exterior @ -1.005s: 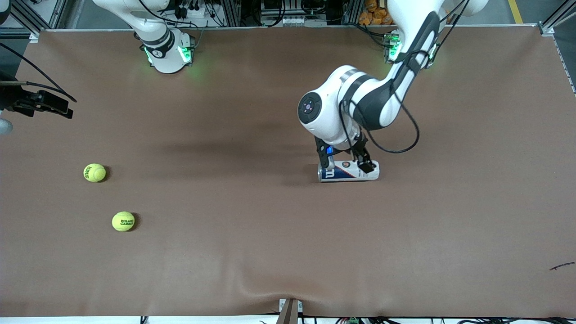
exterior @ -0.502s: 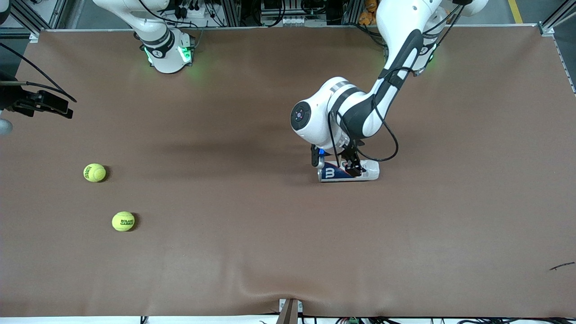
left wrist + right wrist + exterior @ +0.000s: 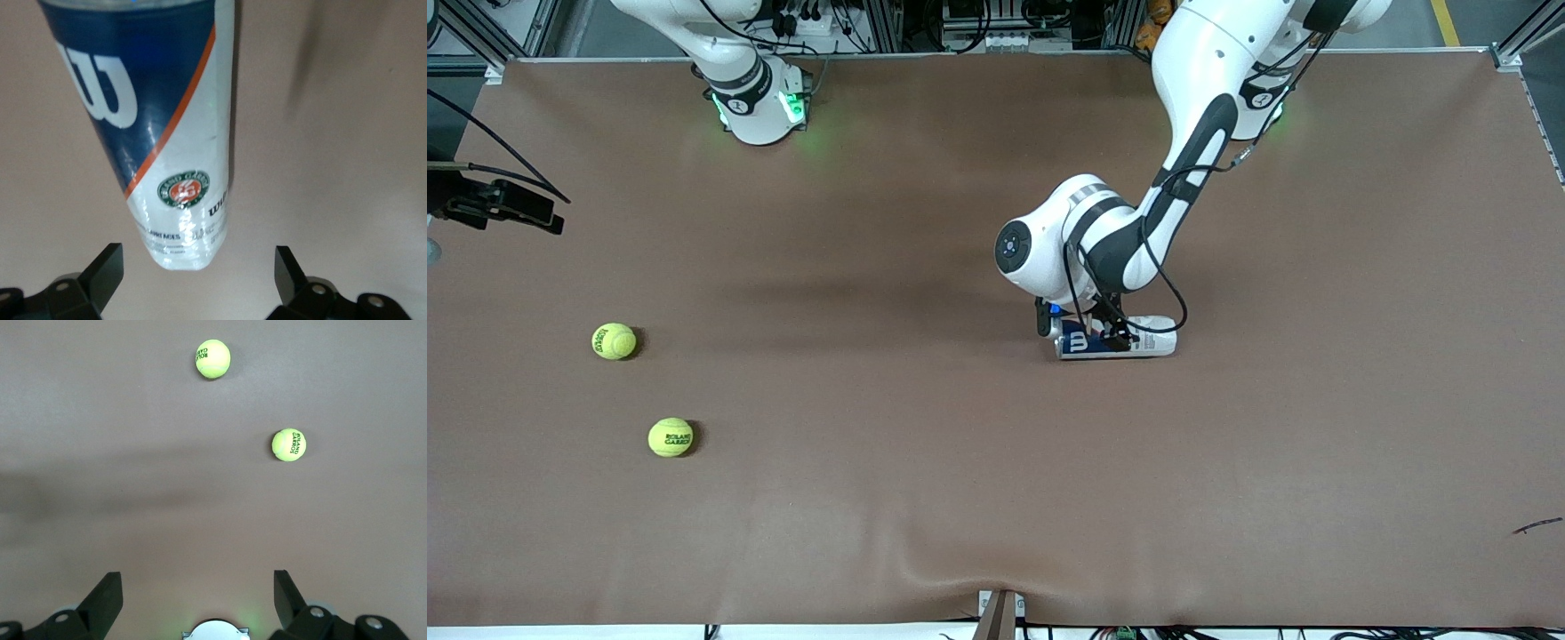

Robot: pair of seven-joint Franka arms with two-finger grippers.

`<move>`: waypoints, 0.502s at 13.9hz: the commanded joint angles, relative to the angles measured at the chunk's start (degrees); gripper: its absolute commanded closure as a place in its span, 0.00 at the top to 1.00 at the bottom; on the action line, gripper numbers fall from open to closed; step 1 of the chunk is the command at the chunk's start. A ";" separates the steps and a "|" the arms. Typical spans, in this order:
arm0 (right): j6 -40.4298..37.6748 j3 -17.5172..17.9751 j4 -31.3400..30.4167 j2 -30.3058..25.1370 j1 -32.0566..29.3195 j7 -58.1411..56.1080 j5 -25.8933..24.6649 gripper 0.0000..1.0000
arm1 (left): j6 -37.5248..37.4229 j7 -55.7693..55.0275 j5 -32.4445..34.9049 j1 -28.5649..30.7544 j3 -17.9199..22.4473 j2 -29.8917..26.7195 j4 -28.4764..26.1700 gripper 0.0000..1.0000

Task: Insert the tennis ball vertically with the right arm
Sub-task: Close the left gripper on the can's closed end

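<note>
Brown surface (image 3: pixel 925 533): Wilson ball can (image 3: pixel 1116 340) lies mid-frame under spread left claw (image 3: pixel 1080 327); tennis balls (image 3: pixel 614 341) (image 3: pixel 671 437) lower left; right claw (image 3: pixel 503 206), spread, waits upper left. Centre can between fingers before closing.

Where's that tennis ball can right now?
The tennis ball can lies on its side mid-table, toward the left arm's end, directly under the open left gripper; both tennis balls sit toward the right arm's end.

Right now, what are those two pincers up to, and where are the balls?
Left pincer open, low over the lying ball can. Right pincer open, waiting at its table end. Two tennis balls loose on the table, untouched. Nothing in the way.
</note>
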 commanded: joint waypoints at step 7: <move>-0.35 0.90 -0.29 -0.10 -1.17 -0.56 -0.52 1.00 | 3.74 -1.83 0.12 0.19 0.45 1.65 0.68 1.00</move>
